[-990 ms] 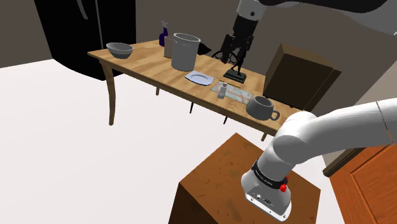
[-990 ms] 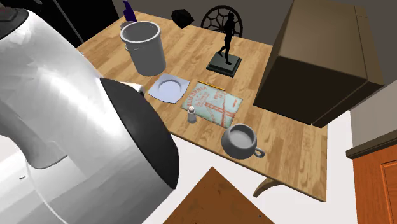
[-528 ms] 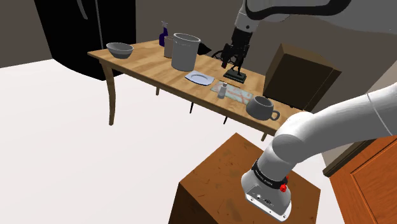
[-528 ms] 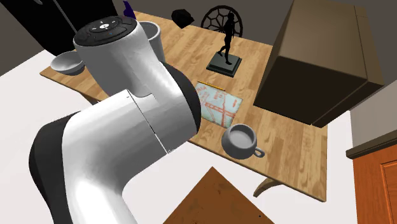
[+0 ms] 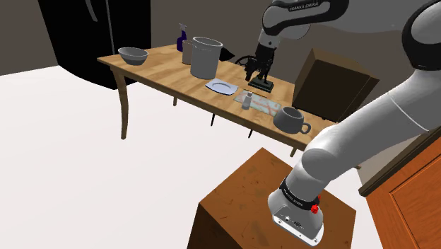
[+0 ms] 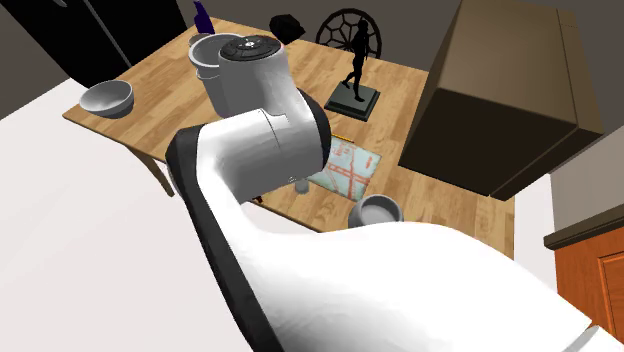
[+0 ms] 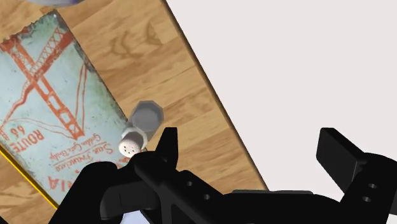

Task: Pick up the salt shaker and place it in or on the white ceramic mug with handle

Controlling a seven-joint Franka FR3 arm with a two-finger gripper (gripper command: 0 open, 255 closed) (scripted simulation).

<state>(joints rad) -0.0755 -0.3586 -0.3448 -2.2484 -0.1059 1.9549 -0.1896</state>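
The salt shaker [image 5: 247, 101] is small, with a white holed cap and a grey body. It stands upright at the table's near edge, against a corner of a pale mat printed with a red bridge [image 5: 261, 105]. A grey-white mug with a handle [image 5: 291, 120] sits further toward the shoulder view's right, and its rim peeks out past my arm [image 6: 380, 208]. My black gripper [image 5: 253, 72] hangs open above the mat, in front of a dark statue. In the wrist view the shaker [image 7: 136, 136] lies just outside one of the fingers [image 7: 167, 147] of my gripper [image 7: 254, 153], not between them.
On the wooden table [image 5: 155, 71] stand a grey bowl [image 5: 133, 55], a tall grey pail [image 5: 203, 56], a blue bottle [image 5: 182, 37], a square plate [image 5: 222, 86] and a black figurine [image 6: 355, 70]. A big dark box [image 5: 332, 85] blocks the table's far end.
My arm has swung over the table and the gripper has come down toward the mat. In the second exterior view the arm now covers the plate and part of the mug.
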